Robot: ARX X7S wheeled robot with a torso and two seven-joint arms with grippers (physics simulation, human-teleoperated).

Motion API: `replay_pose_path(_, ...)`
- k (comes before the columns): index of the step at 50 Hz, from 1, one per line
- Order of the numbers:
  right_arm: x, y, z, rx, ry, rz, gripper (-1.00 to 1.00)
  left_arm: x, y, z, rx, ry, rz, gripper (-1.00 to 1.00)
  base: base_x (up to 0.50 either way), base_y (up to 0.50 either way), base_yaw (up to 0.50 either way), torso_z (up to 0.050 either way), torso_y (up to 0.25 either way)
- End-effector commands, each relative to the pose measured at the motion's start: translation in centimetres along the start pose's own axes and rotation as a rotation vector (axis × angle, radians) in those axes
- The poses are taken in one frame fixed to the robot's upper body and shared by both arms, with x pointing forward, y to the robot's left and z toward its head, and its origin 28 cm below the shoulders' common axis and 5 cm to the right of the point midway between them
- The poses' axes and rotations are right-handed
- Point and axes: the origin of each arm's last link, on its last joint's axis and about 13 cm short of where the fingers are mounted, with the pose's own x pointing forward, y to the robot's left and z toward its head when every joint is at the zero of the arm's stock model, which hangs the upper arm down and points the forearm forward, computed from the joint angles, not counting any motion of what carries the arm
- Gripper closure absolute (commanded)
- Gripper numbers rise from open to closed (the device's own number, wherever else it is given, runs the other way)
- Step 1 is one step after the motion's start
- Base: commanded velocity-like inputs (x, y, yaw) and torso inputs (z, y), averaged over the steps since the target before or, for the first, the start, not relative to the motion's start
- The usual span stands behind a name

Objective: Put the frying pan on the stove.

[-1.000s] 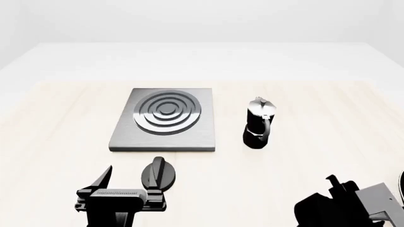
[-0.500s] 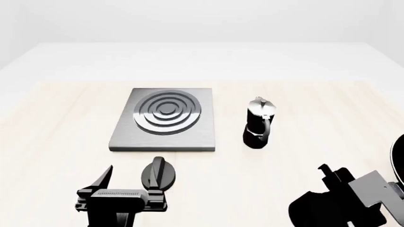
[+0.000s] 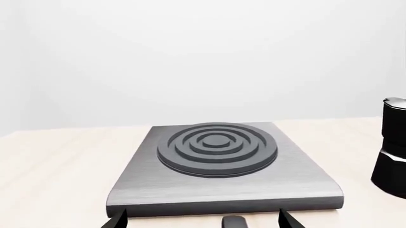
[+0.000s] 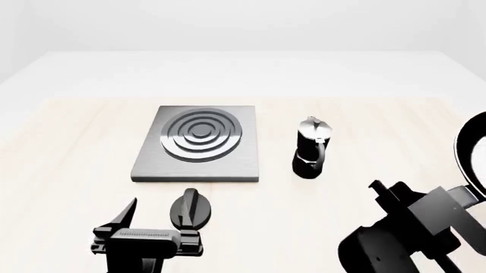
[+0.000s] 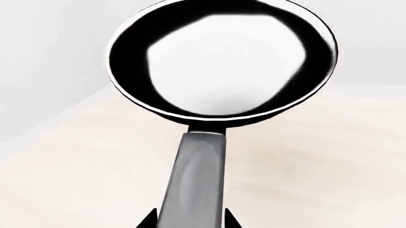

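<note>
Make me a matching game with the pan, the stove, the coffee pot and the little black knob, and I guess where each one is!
Things:
1. frying pan
2. stove
3. moka pot
4. knob

Places:
A. standing upright on the table to the right of the stove
B. lying flat on the table with nothing on its burner rings
C. held by its handle in the right gripper
D. on the table in front of the stove's near edge

Pairs: 1-C, 2-B, 3-A, 4-D

Black frying pan (image 5: 222,61) (mirror-white inside), dark-grey stove (image 4: 199,144) with concentric rings.
</note>
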Motion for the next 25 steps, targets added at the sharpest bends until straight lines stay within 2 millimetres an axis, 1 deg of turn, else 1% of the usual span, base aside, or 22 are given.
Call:
replay_pose_path(1, -1.5, 0.3, 1.6, 0.015, -0.101, 0.117, 1.00, -0.3, -0.2, -0.2, 0.013, -0.001, -0.012, -1.00, 0.00, 0.00, 0.00, 0.000, 0.000)
replay_pose_path(7, -2.2, 0.4, 1.6, 0.016, -0.101, 0.167, 1.00, -0.3, -0.2, 0.0, 0.009, -0.001, -0.011, -1.00, 0.00, 0.00, 0.00, 0.000, 0.002)
replay_pose_path(16, -3.4, 0.4, 2.2, 0.033, -0.128, 0.258, 1.00, -0.3, -0.2, -0.3, 0.007, 0.000, -0.004, -1.00, 0.00, 0.00, 0.00, 0.000, 0.001)
replay_pose_path(25, -4.8, 0.6, 3.0, 0.047, -0.145, 0.399, 1.00, -0.4, -0.1, -0.2, 0.003, 0.001, 0.006, -1.00, 0.00, 0.00, 0.00, 0.002, 0.001)
